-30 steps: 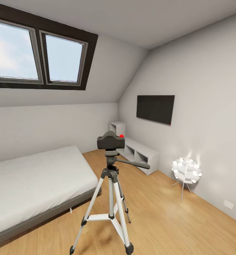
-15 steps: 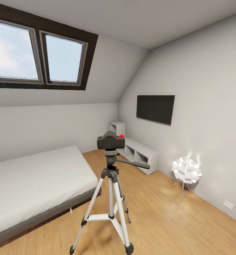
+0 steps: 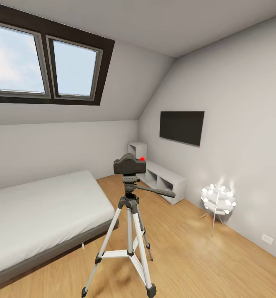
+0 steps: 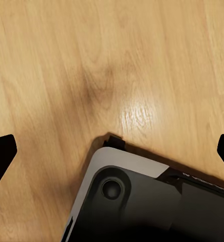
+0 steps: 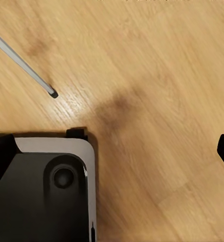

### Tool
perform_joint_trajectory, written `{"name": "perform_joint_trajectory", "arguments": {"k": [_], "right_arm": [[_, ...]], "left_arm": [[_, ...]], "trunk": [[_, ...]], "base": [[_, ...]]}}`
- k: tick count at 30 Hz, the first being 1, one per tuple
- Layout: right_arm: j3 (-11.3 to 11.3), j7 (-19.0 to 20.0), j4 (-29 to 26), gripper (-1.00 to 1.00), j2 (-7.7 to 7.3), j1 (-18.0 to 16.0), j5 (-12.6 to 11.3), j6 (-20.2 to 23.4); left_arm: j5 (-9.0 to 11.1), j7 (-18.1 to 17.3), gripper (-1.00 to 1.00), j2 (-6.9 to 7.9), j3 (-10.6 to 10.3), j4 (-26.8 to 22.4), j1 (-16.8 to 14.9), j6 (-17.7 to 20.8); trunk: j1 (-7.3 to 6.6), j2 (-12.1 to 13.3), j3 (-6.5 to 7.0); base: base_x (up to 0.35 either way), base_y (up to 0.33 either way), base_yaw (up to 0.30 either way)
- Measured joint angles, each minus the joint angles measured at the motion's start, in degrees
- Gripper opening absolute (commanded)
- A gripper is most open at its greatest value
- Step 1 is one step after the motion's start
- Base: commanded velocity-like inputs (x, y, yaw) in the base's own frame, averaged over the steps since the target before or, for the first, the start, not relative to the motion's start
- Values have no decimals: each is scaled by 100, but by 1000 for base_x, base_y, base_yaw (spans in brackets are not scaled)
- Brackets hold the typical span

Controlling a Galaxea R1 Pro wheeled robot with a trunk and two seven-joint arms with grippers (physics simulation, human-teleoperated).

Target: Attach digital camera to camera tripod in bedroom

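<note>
Nothing moved: digital camera (image 3: 129,164) sits level atop upright camera tripod (image 3: 130,231); both hands spread wide.

No legible text, label, brand, number or sign is showing on anything in the head view or either wrist view. Nothing readable is appearing.

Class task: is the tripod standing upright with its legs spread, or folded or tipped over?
Upright, legs spread. The tripod stands on the wood floor with its feet apart, and the camera sits level on its head.
</note>
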Motion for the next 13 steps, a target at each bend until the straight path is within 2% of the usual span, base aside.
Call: {"name": "perform_joint_trajectory", "arguments": {"k": [13], "right_arm": [[0,0,1,100,7,0,3,-1]], "left_arm": [[0,0,100,0,0,0,0,0]], "trunk": [[0,0,0]], "base": [[0,0,0]]}}
